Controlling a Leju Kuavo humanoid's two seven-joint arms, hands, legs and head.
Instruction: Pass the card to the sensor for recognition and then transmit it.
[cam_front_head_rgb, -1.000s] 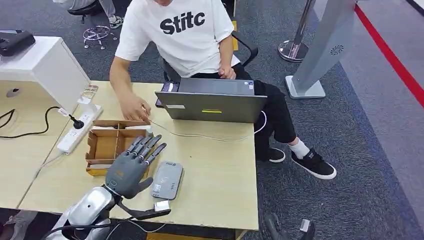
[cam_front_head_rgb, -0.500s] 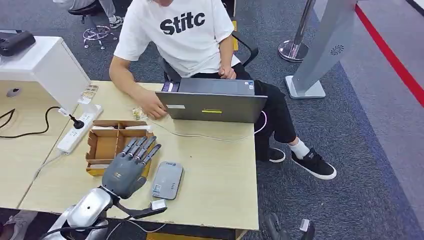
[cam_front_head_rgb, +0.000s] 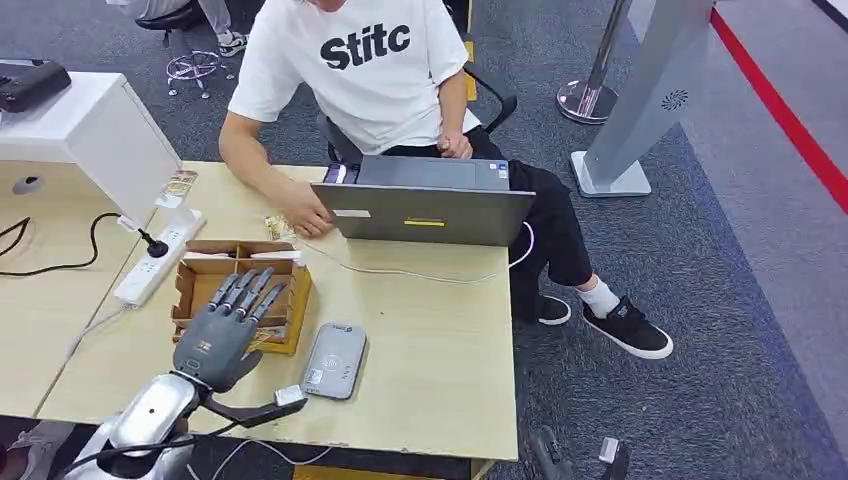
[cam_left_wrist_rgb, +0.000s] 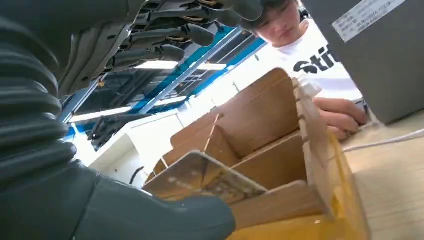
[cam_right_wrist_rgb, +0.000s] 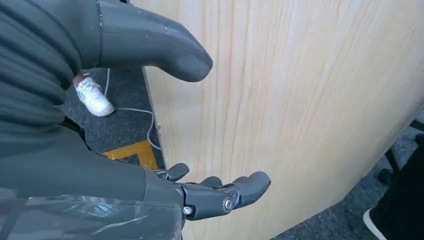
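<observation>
My left hand (cam_front_head_rgb: 222, 325) hovers over the brown cardboard box (cam_front_head_rgb: 208, 285) with its compartments, fingers stretched out and apart, holding nothing. In the left wrist view a worn card (cam_left_wrist_rgb: 202, 175) leans in the box's (cam_left_wrist_rgb: 280, 165) near compartment just above my thumb (cam_left_wrist_rgb: 150, 215), while the fingers (cam_left_wrist_rgb: 170, 35) stay well clear of it. The grey card sensor (cam_front_head_rgb: 335, 360) lies flat on the table to the right of the box. My right hand (cam_right_wrist_rgb: 100, 180) hangs beside the table's wooden side panel (cam_right_wrist_rgb: 300, 100), fingers loosely spread and empty.
A person in a white T-shirt sits behind an open grey laptop (cam_front_head_rgb: 425, 205), one hand (cam_front_head_rgb: 305, 215) resting on the table next to it. A white power strip (cam_front_head_rgb: 155, 262) with a black plug lies left of the box. A thin cable (cam_front_head_rgb: 420, 275) runs across the table.
My left hand has moved left and back, from beside the sensor to over the box. The person's hand left the box's far edge and now rests by the laptop.
</observation>
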